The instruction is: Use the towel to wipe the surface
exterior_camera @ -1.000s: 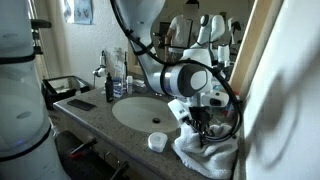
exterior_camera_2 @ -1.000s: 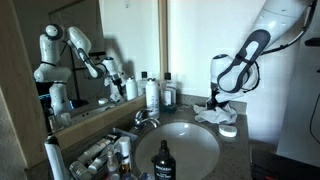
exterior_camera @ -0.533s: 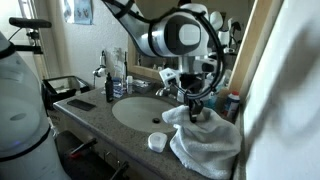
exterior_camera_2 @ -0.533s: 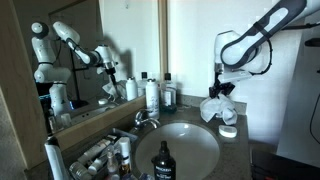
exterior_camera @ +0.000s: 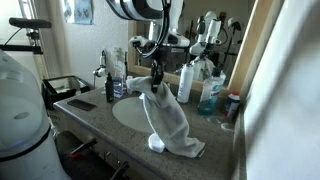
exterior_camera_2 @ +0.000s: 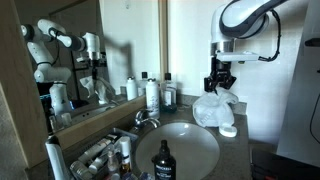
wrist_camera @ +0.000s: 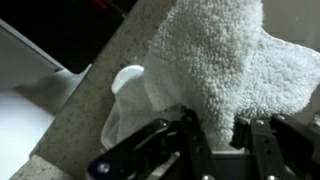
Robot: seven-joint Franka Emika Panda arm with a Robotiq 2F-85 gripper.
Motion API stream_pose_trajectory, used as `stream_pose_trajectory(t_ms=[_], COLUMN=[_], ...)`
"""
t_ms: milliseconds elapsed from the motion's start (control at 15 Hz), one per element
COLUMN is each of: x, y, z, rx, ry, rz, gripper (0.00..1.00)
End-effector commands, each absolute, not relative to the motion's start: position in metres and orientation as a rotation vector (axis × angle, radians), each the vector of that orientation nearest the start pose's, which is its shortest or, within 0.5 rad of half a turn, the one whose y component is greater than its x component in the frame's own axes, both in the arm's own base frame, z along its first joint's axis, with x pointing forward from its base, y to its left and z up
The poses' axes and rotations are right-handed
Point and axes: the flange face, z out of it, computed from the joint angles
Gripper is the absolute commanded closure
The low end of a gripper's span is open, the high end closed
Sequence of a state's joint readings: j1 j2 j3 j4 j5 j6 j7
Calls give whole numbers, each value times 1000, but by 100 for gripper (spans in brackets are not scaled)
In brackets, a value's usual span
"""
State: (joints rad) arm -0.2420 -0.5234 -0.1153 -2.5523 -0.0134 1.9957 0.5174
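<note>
Claw: my claw [exterior_camera: 155,72] is clamped on the top of the towel [exterior_camera: 166,115]. In the wrist view both fingers [wrist_camera: 192,128] press into a fold of the terry cloth, and I see no gap between them and it.
Towel: white and lifted, it hangs from the claw in a long drape in an exterior view. Its lower end lies on the counter [exterior_camera: 92,112] near the front edge, just beside the sink [exterior_camera: 130,112].
Towel, other angle: in an exterior view the towel [exterior_camera_2: 212,108] reads as a bunched white heap directly under the claw [exterior_camera_2: 218,80], beside the sink [exterior_camera_2: 185,145].
Case: a small white case lies on the counter at the towel's lower end; I cannot tell whether they touch. In the wrist view the case [wrist_camera: 125,78] shows at the towel's edge, partly covered by it.
Arm: the arm [exterior_camera_2: 245,15] comes down from above the counter.
Bottles: a white bottle [exterior_camera: 185,82] and a blue bottle [exterior_camera: 208,95] stand behind the towel, by the mirror.
Faucet: the faucet [exterior_camera_2: 147,119] sits at the back of the sink.
Dark bottle: a dark bottle [exterior_camera_2: 162,162] stands at the sink's near edge in that view.
Counter surface: speckled stone in the wrist view [wrist_camera: 85,105].
</note>
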Motion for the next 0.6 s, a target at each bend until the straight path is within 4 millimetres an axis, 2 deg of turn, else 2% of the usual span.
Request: stream_pose_trajectory(t_ms=[0,267,533], x=[343,322,300], y=[-98,-55,-31], z=[402,340,296], rx=[-2790,-2725,-2664], ry=[1286,1247,1244], rz=[304,665,962], gripper=[93,93,93])
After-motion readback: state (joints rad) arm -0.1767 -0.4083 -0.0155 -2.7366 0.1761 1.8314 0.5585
